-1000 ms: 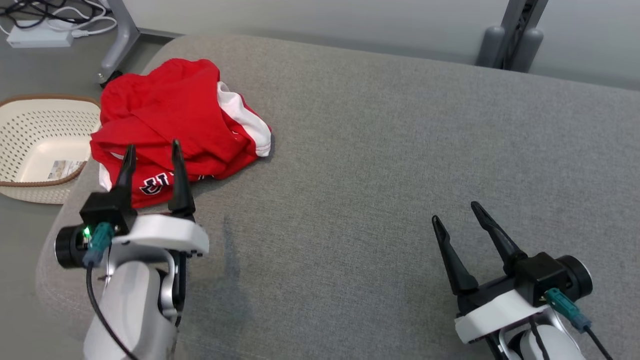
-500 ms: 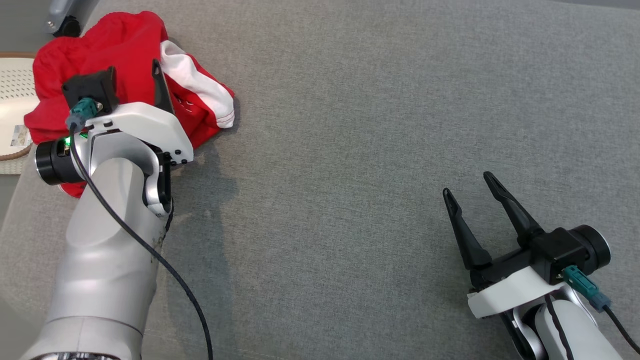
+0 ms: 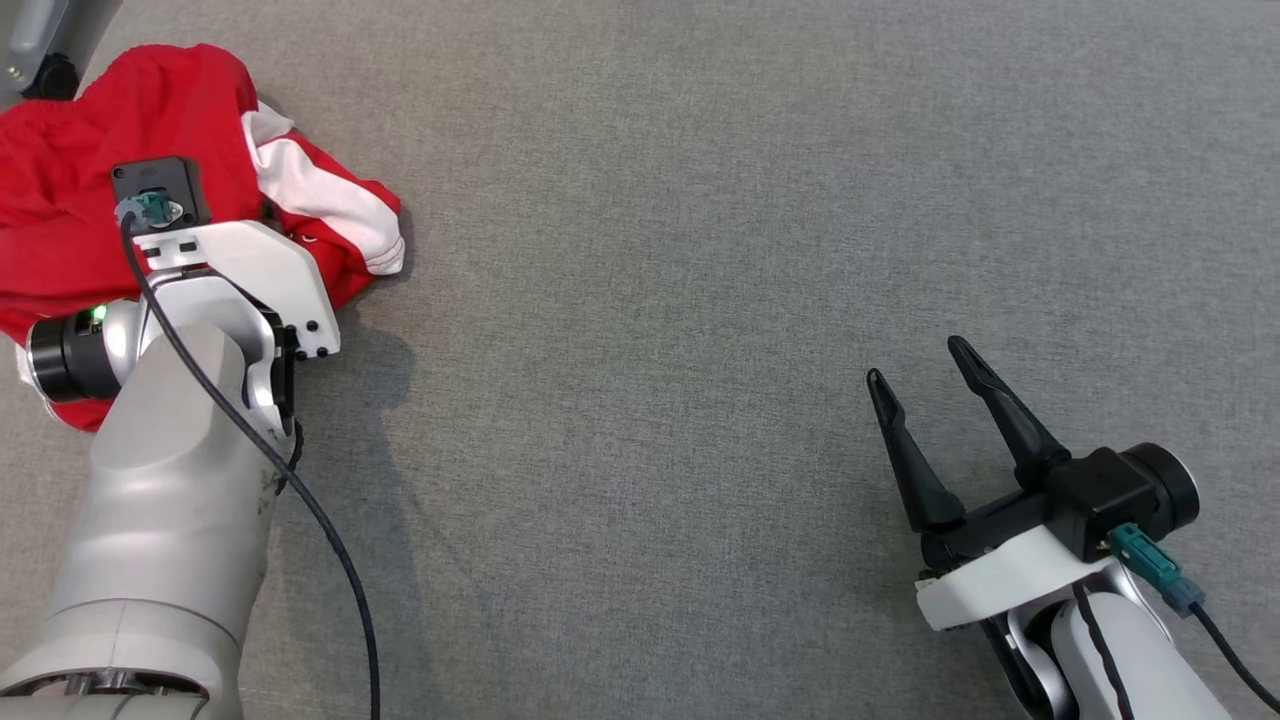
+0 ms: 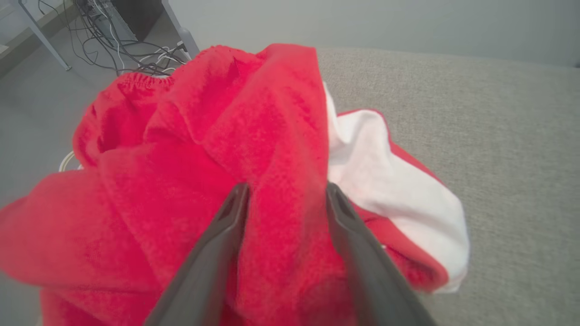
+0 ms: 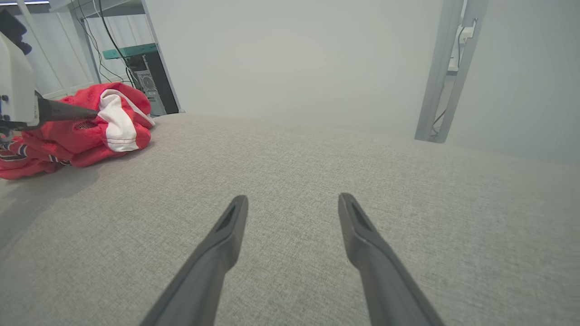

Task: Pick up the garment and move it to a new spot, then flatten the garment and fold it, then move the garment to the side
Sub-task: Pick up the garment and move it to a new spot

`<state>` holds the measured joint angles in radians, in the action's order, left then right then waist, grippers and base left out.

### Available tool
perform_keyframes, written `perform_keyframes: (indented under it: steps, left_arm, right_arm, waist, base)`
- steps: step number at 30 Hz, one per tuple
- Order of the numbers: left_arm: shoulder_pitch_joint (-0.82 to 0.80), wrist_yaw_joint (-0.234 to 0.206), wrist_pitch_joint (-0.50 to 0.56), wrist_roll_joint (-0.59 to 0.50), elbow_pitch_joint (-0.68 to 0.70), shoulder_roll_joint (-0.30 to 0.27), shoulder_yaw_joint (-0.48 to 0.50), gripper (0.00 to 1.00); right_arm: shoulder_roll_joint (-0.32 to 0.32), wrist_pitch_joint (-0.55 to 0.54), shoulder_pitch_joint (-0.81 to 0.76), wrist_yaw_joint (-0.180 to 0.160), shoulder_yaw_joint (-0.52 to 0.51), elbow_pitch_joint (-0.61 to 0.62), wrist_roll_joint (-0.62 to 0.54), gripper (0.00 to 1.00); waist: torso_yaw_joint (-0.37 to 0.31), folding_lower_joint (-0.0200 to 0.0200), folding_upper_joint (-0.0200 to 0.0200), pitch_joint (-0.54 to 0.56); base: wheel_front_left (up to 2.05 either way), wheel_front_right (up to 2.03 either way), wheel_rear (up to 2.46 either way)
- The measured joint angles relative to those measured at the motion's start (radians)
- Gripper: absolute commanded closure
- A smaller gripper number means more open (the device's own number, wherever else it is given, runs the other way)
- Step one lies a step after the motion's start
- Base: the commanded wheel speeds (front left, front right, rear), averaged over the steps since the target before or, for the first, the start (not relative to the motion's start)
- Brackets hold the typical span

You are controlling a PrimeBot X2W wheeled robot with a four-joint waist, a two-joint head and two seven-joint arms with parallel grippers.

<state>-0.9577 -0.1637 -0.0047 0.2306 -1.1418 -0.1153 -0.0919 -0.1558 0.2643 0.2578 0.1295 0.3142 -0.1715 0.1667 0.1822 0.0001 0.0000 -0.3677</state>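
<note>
The garment (image 3: 60, 200) is a crumpled red piece with a white panel, heaped at the far left of the grey cushion. My left wrist (image 3: 230, 270) hangs over it and hides the fingers in the head view. In the left wrist view my left gripper (image 4: 285, 190) is pushed into the garment (image 4: 204, 136), jaws apart, straddling a raised red fold. My right gripper (image 3: 918, 360) stands open at the lower right over bare cushion, far from the cloth. The right wrist view shows that gripper (image 5: 292, 201) with nothing between its fingers and the garment (image 5: 68, 131) at far left.
The grey cushion (image 3: 700, 250) stretches wide between the two arms. A caster (image 3: 50, 70) of a metal leg sits past the cushion's far left corner. Cables (image 4: 118, 50) lie on the floor behind the garment. A metal frame post (image 5: 435, 81) stands beyond the far edge.
The head camera has tilted down, so the basket has left the picture. My left arm has reached forward and pushed its fingers into the red heap. The right arm has moved a little and sunk slightly.
</note>
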Motion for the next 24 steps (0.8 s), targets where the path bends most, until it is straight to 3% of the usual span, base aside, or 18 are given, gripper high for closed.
perform_keyframes:
  steps: [7,13,18,24]
  left_arm:
    - [0.025,0.013,-0.194,0.023,0.014,-0.022,0.021,1.00]
    - [0.111,0.047,-0.253,0.067,0.107,-0.042,0.072,1.00]
    - [0.225,0.066,-0.256,0.060,0.365,-0.064,0.120,1.00]
    - [0.335,0.097,-0.257,0.042,0.609,-0.048,0.150,1.00]
  right_arm:
    - [0.017,0.000,-0.001,0.000,-0.015,-0.003,0.000,0.00]
    - [0.038,0.000,-0.025,0.000,-0.017,-0.013,0.001,0.00]
    - [0.058,0.000,-0.038,0.000,-0.015,-0.013,0.002,0.00]
    - [0.078,0.000,-0.052,0.000,-0.013,-0.021,0.003,0.00]
  waist:
    - [-0.015,0.0000,0.0000,0.026]
    - [-0.023,0.0000,0.0000,0.082]
    - [-0.034,0.0000,0.0000,0.140]
    - [-0.057,0.0000,0.0000,0.204]
  base:
    - [0.00,0.00,0.00]
    - [0.00,0.00,0.00]
    - [0.00,0.00,0.00]
    - [0.00,0.00,0.00]
